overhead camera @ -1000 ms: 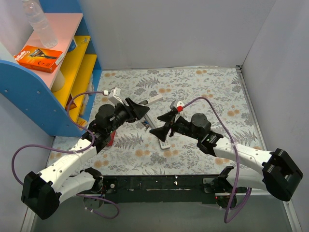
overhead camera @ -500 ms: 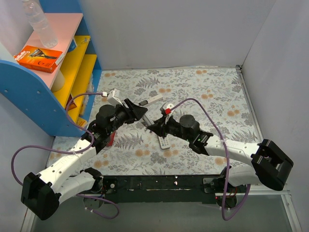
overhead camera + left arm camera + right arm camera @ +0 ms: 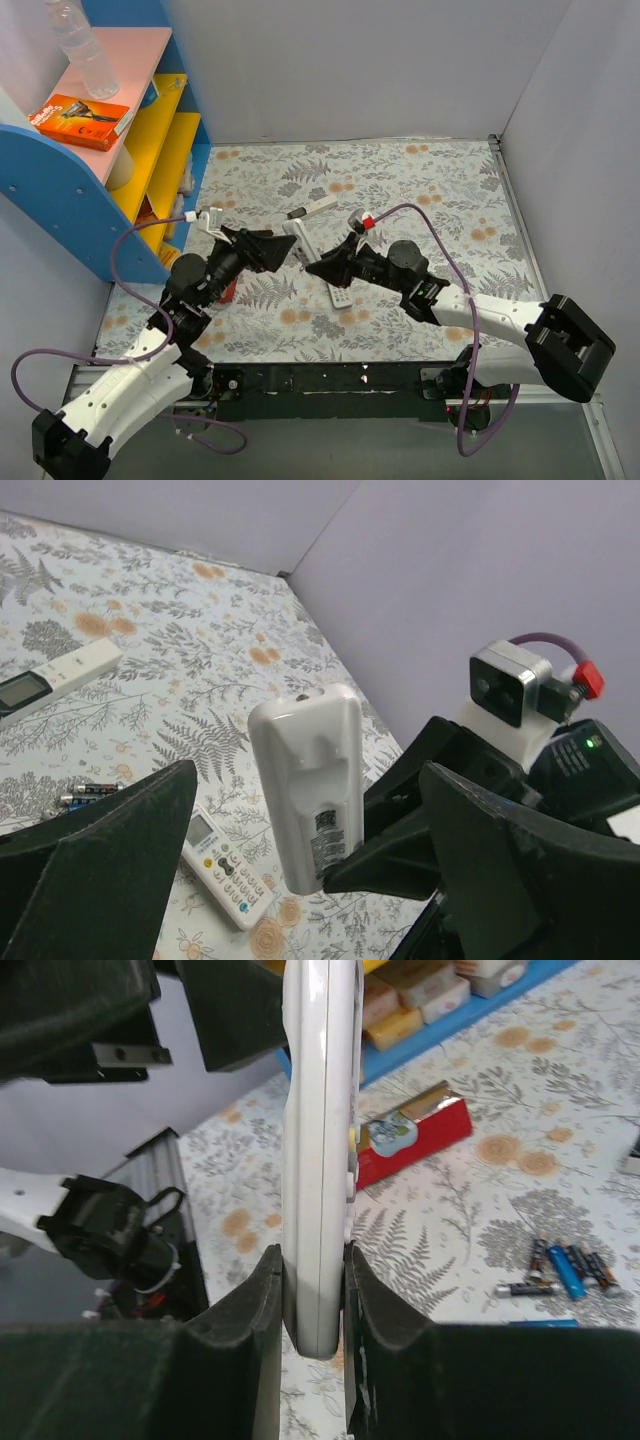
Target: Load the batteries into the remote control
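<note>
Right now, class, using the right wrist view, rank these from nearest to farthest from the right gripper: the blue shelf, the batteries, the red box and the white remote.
1. white remote: held upright in the right gripper, centre.
2. batteries: lying low at the right.
3. red box: farther back, just right of the remote.
4. blue shelf: farthest, top right.

remote control (image 3: 318,1110): glossy white plastic | right claw (image 3: 315,1272): matt black | tablecloth (image 3: 420,180): printed, matt
</note>
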{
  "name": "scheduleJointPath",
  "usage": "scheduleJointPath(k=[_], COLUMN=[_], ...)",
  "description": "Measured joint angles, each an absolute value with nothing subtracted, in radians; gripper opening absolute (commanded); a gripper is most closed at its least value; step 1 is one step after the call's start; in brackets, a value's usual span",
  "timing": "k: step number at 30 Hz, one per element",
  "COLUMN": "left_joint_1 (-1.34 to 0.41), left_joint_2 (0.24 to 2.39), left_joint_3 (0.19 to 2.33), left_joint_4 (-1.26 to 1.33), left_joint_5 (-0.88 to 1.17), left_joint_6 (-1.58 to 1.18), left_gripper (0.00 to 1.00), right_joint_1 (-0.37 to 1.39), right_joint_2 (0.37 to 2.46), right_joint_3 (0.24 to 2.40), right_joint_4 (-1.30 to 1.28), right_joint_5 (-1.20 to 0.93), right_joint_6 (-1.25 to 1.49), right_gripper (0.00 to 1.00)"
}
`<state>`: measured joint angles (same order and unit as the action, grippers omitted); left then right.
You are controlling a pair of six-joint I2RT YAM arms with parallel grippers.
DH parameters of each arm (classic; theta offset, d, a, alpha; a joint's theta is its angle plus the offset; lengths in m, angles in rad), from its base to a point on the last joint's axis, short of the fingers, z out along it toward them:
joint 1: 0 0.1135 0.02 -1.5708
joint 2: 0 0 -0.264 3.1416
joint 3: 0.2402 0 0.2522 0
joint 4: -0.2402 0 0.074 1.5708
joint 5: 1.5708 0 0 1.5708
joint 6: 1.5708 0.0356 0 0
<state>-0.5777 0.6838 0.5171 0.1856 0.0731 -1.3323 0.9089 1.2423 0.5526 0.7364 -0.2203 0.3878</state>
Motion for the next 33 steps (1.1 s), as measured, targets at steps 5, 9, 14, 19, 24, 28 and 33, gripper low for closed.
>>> scheduleJointPath(k=[5, 9, 14, 19, 24, 28, 33], left_joint_1=[-0.571, -0.566, -0.562, -0.541, -0.519, -0.509, -0.505], left_joint_2=[0.627, 0.657, 0.706, 0.733, 0.763, 0.78, 0.791], left_joint_3=[0.419, 0.361, 0.338, 0.328, 0.32, 0.317, 0.312], left_joint_4=[0.332, 0.461, 0.591, 0.707, 0.802, 0.857, 0.895], left_joint_5=[0.145, 0.236, 0.315, 0.36, 0.416, 0.461, 0.497], left_joint_6=[-1.318, -1.341, -1.381, -1.43, -1.478, -1.506, -1.534], left_gripper=[0.92, 0.91, 0.8, 0.68, 0.44, 0.29, 0.0], right_joint_1=[0.867, 0.846, 0.839, 0.839, 0.839, 0.837, 0.837], right_joint_2=[1.241, 1.258, 1.291, 1.321, 1.332, 1.338, 1.351], right_joint_3=[0.511, 0.488, 0.479, 0.478, 0.478, 0.478, 0.478], right_joint_4=[0.894, 1.022, 1.151, 1.216, 1.248, 1.26, 1.279], right_joint_5=[-0.354, -0.448, -0.53, -0.581, -0.612, -0.621, -0.642], right_joint_6=[0.54, 0.658, 0.762, 0.819, 0.85, 0.865, 0.881], right_gripper=[0.01, 0.01, 0.01, 0.01, 0.01, 0.01, 0.14])
